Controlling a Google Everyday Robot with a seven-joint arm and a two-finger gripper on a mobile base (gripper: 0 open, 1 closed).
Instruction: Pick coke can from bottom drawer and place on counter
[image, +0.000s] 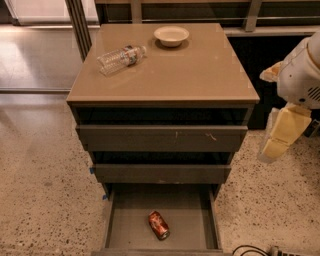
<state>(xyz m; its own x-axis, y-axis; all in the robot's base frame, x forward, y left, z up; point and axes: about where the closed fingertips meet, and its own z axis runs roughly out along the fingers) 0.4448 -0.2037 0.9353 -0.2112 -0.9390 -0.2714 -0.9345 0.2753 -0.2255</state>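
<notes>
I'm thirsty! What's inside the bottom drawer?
One coke can lies on its side in the open bottom drawer; nothing else shows. The drawer's back part is hidden under the middle drawer. The gripper hangs off to their right.
</notes>
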